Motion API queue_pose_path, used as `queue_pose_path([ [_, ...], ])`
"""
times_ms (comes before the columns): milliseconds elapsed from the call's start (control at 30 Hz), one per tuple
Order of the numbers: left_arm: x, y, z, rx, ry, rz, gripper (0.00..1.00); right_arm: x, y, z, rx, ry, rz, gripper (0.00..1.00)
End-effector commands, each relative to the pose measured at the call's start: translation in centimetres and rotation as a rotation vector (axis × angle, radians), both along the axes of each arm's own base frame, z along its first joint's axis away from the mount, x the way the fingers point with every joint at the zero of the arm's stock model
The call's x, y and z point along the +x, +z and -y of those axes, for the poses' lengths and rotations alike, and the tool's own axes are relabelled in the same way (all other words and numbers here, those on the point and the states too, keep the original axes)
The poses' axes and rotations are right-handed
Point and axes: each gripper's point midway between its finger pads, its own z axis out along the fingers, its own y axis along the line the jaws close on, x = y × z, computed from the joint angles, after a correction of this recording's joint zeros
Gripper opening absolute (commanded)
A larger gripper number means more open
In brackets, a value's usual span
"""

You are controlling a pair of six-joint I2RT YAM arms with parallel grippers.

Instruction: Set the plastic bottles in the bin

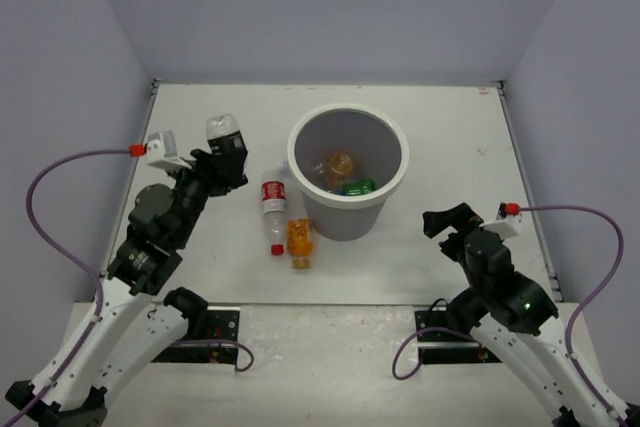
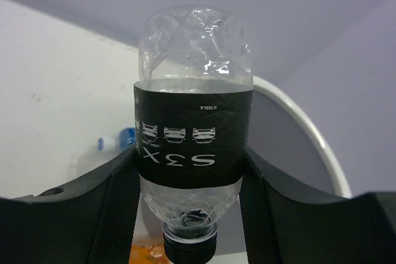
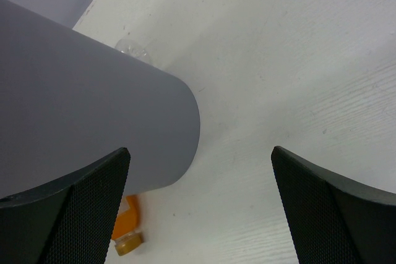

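Observation:
My left gripper (image 1: 228,159) is shut on a clear plastic bottle with a black label (image 1: 224,131), left of the bin. In the left wrist view the fingers clamp the label of this bottle (image 2: 193,134), its black cap pointing down. The round grey bin (image 1: 300,147) holds an orange bottle (image 1: 340,163) and a green bottle (image 1: 358,187). A red-labelled clear bottle (image 1: 272,205) and an orange bottle (image 1: 299,242) lie on the table just left of the bin. My right gripper (image 1: 445,219) stands open and empty to the right of the bin's wall (image 3: 93,103).
A blue-capped bottle (image 2: 117,141) lies on the table beyond the left fingers. The bin's white rim (image 2: 297,122) curves to the right of the held bottle. In the right wrist view, the orange bottle (image 3: 127,227) peeks out past the bin's base and a clear bottle (image 3: 133,47) shows behind it.

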Motion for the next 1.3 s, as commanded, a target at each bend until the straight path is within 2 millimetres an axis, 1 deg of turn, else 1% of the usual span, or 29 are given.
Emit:
queue_pose_path([
  [0, 0.4, 6.6, 7.3, 0.100, -0.350, 0.166, 0.18, -0.1, 1.7, 0.4, 0.018, -0.009, 0.047, 0.99],
  [67, 0.7, 7.6, 9.8, 0.114, -0.407, 0.211, 0.21, -0.1, 1.7, 0.5, 0.015, -0.011, 0.049, 0.99],
  [167, 0.2, 9.4, 13.7, 0.150, -0.485, 0.257, 0.23, -0.2, 1.6, 0.6, 0.013, -0.012, 0.045, 0.99],
  [200, 0.1, 9.2, 14.9, 0.159, -0.513, 0.254, 0.24, -0.3, 1.6, 0.5, 0.015, -0.010, 0.046, 0.99],
  [233, 0.1, 8.4, 16.4, 0.173, -0.544, 0.236, 0.28, -0.3, 1.6, 0.6, 0.016, -0.012, 0.045, 0.99],
  [267, 0.6, 8.2, 17.1, 0.180, -0.541, 0.229, 0.45, -0.3, 1.5, 0.6, 0.018, -0.011, 0.042, 0.99],
  [333, 1.7, 7.6, 18.0, 0.200, -0.530, 0.209, 0.85, -0.5, 1.3, 0.5, 0.021, -0.009, 0.039, 0.99],
  [367, 2.2, 7.1, 18.3, 0.213, -0.526, 0.198, 0.99, -0.5, 1.3, 0.5, 0.023, -0.009, 0.038, 0.99],
  [467, 2.6, 6.4, 19.2, 0.229, -0.547, 0.179, 1.00, -0.7, 1.4, 0.7, 0.025, -0.012, 0.042, 0.99],
  [633, 2.5, 6.7, 19.2, 0.225, -0.549, 0.180, 1.00, -0.7, 1.2, 0.8, 0.031, -0.015, 0.047, 0.99],
  [733, 2.5, 7.1, 18.4, 0.235, -0.519, 0.180, 1.00, -0.7, 0.9, 1.0, 0.030, -0.028, 0.044, 0.99],
  [800, 2.4, 7.8, 17.3, 0.238, -0.479, 0.195, 1.00, -0.7, 0.8, 1.0, 0.033, -0.035, 0.038, 0.99],
  [867, 2.5, 7.7, 16.3, 0.247, -0.435, 0.192, 1.00, -0.7, 0.9, 1.0, 0.031, -0.032, 0.036, 0.99],
  [1000, 2.2, 6.9, 12.1, 0.274, -0.284, 0.159, 1.00, -0.8, 1.0, 1.2, 0.020, -0.036, 0.028, 0.99],
  [1067, 2.3, 5.1, 9.1, 0.290, -0.161, 0.108, 1.00, -0.8, 1.0, 1.2, 0.022, -0.037, 0.028, 0.99],
  [1100, 2.5, 4.7, 6.8, 0.284, -0.060, 0.082, 1.00, -0.8, 1.0, 1.2, 0.023, -0.039, 0.029, 0.99],
  [1133, 2.5, 3.3, 4.9, 0.284, 0.026, 0.035, 1.00, -0.9, 1.0, 1.3, 0.022, -0.042, 0.028, 0.99],
  [1167, 2.4, 1.4, 3.3, 0.288, 0.099, -0.017, 1.00, -0.9, 0.9, 1.4, 0.019, -0.046, 0.027, 0.99],
  [1200, 2.2, -0.1, 2.1, 0.291, 0.148, -0.058, 1.00, -0.9, 0.9, 1.5, 0.018, -0.051, 0.026, 0.99],
  [1233, 1.9, -1.5, 1.4, 0.291, 0.175, -0.090, 1.00, -1.0, 0.9, 1.7, 0.016, -0.056, 0.026, 0.99],
  [1267, 1.6, -3.4, 0.9, 0.285, 0.191, -0.129, 1.00, -1.0, 0.9, 1.8, 0.014, -0.059, 0.025, 0.99],
])
